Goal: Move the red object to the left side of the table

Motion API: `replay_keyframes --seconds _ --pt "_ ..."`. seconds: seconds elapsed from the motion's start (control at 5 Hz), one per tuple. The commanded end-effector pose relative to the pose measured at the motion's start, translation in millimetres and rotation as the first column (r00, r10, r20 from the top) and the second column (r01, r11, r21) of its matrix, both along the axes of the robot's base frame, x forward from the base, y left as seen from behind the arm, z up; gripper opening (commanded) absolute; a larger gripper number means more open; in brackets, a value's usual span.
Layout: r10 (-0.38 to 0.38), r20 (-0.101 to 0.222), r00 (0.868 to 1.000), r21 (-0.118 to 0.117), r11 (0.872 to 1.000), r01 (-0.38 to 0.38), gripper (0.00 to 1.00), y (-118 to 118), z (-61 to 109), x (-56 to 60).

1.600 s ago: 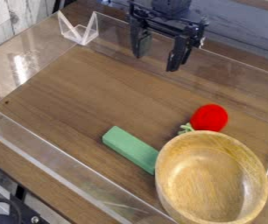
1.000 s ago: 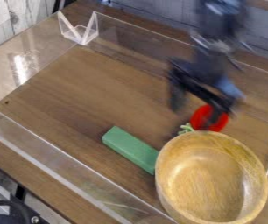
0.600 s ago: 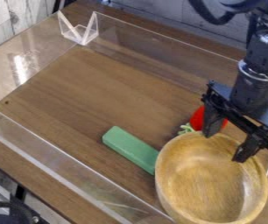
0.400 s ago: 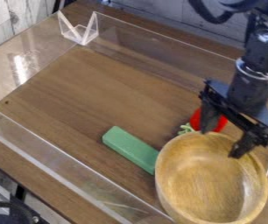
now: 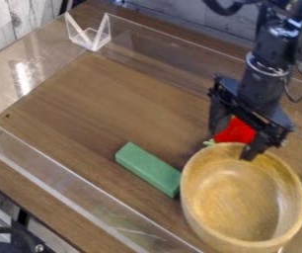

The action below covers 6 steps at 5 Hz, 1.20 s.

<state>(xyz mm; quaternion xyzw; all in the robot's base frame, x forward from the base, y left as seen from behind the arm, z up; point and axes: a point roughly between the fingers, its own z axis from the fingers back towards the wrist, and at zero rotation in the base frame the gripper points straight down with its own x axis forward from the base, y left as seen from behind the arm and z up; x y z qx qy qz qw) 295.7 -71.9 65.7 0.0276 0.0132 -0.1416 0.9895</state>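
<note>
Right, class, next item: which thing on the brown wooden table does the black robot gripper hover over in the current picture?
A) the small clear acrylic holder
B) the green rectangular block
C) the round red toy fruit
C: the black robot gripper hangs open with its fingers around the round red toy fruit, away from the green rectangular block.

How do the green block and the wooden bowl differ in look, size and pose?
The green block is a slim, solid bar; the wooden bowl is round and hollow. The block is green, while the bowl is golden brown. The block is clearly smaller than the bowl. The block lies flat, while the bowl's opening faces up. Both sit on the tabletop.
</note>
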Motion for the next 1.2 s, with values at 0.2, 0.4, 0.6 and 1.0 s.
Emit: replay_keyframes --seconds 0.2,0.4,0.6,1.0 --pt "-0.095 0.079 0.992 -0.01 0.995 0.096 1.0 -11.8 10.8 15.3" --pt "-0.133 0.086 0.987 -0.001 0.991 0.133 1.0 -30.2 11.1 16.5" --pt "-0.165 0.09 0.982 0.001 0.986 0.165 1.0 -45.8 9.7 16.4" --pt "-0.137 0.105 0.985 0.014 0.991 0.137 1.0 -28.8 -8.3 3.1"
